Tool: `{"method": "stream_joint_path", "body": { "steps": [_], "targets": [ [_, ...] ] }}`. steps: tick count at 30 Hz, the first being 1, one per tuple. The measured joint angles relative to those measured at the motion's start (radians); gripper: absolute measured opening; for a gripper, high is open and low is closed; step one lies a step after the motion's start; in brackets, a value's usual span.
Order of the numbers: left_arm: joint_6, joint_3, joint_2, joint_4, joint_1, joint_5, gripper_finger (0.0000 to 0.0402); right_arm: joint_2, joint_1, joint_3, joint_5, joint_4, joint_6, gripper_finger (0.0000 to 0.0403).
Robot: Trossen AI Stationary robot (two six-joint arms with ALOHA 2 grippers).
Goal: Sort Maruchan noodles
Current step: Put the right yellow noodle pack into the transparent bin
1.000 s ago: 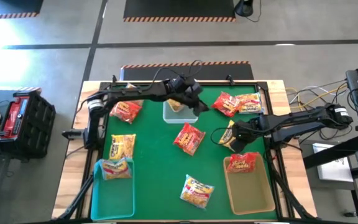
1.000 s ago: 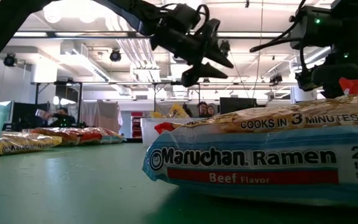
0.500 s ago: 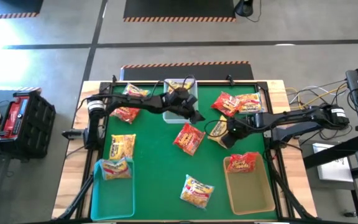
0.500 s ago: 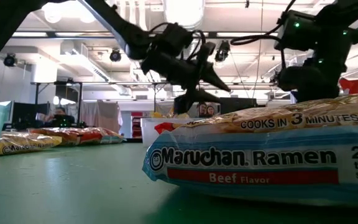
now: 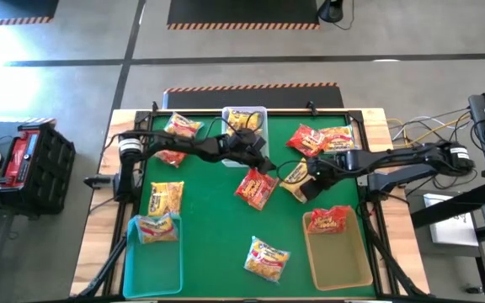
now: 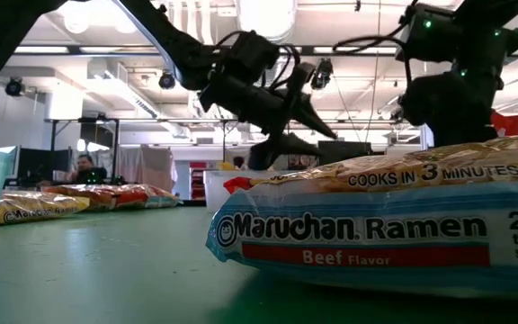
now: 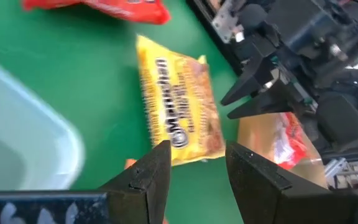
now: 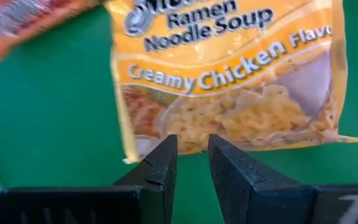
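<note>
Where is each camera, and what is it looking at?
High view: above the table, looking straight down; both arms show, left gripper and right gripper.
Low view: at table height, looking across a Beef packet into the room; arms hang overhead.
Left wrist view: past its own open fingers at a yellow packet.
Right wrist view: past its own fingers at that same Creamy Chicken packet.

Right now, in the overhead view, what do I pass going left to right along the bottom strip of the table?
Teal rectangular plastic bin → loose yellow and pale-blue crinkly ramen packet on the green mat → tan rectangular plastic bin.
</note>
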Motion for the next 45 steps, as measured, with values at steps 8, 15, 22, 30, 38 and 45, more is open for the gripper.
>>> {"method": "stream_joint_path", "body": {
  "steps": [8, 15, 22, 30, 38, 45],
  "targets": [
    [-0.007, 0.046, 0.028, -0.011, -0.051, -0.020, 0.0136, -0.022, -0.001, -0.022, -0.015, -0.100, -0.014, 0.0082],
    [-0.024, 0.137, 0.095, -0.049, -0.077, -0.036, 0.0136, 0.006, -0.001, -0.081, 0.004, -0.082, -0.048, 0.0082],
    [-0.035, 0.194, 0.105, -0.124, -0.085, -0.088, 0.0136, -0.016, 0.002, -0.088, -0.038, -0.075, -0.053, 0.0082],
    [-0.096, 0.213, 0.105, -0.166, -0.117, -0.140, 0.0136, -0.043, 0.002, -0.096, 0.004, -0.019, -0.083, 0.0082],
    [-0.153, 0.203, 0.105, -0.218, -0.139, -0.221, 0.0136, -0.025, 0.001, -0.150, 0.005, 0.091, -0.109, 0.0082],
    [-0.168, 0.195, 0.104, -0.313, -0.117, -0.329, 0.0136, -0.021, 0.001, -0.202, 0.013, 0.110, -0.113, 0.0082]
  ]
}}
